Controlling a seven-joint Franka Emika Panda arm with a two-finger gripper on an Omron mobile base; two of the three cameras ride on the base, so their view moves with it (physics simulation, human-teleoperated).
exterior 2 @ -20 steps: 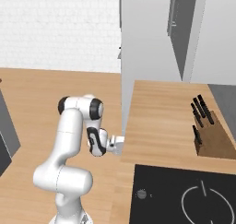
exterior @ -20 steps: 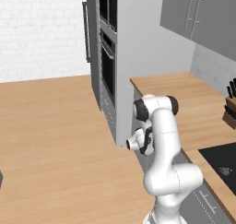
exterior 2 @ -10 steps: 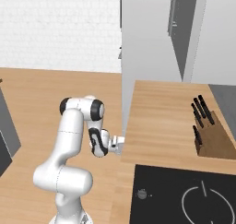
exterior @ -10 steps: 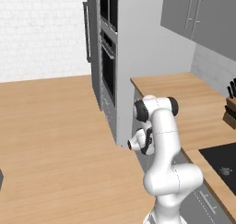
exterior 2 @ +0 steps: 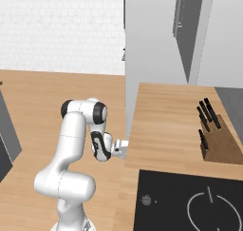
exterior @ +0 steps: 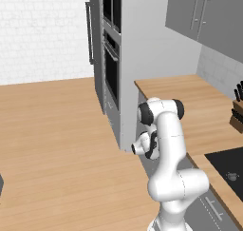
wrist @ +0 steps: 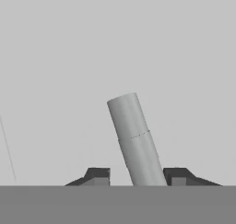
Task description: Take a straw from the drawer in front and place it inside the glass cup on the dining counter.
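The jaws stand narrowed on either side of the small grey metal bar handle of the flat grey-white drawer, just under the light-wood table's front edge; whether they pinch it I cannot tell. Opening, straw and cup all remain

No readable text, label, brand name, number or sign appears on any surface in these views. The black cooktop, set into the wood counter just in front of the knife block, carries only thin white ring markings with a short stroke, which form no letter or numeral. The grey cabinet doors above that counter and the oven fronts to its left are blank.
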